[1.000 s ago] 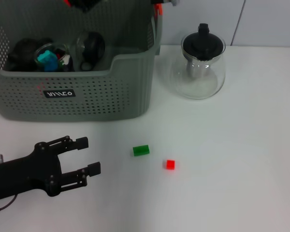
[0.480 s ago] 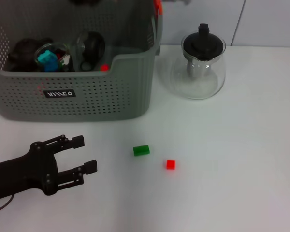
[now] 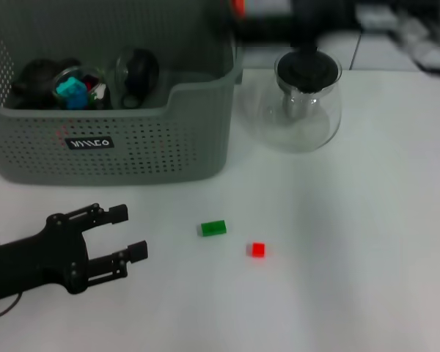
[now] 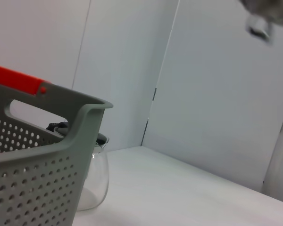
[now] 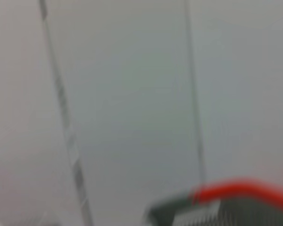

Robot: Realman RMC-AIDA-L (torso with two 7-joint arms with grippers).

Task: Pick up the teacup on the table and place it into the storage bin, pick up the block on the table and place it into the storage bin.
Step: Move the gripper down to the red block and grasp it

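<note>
Storage bin (image 3: 132, 139) already holds glassware; green block (image 3: 213, 228) & red block (image 3: 257, 250) lie in front of it, left gripper (image 3: 128, 233) jaws spread nearby, next: reach green block; right gripper blurred at top edge.

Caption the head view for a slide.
Open left gripper hovers above the table near green block and red block, before the storage bin and glass teapot.
</note>
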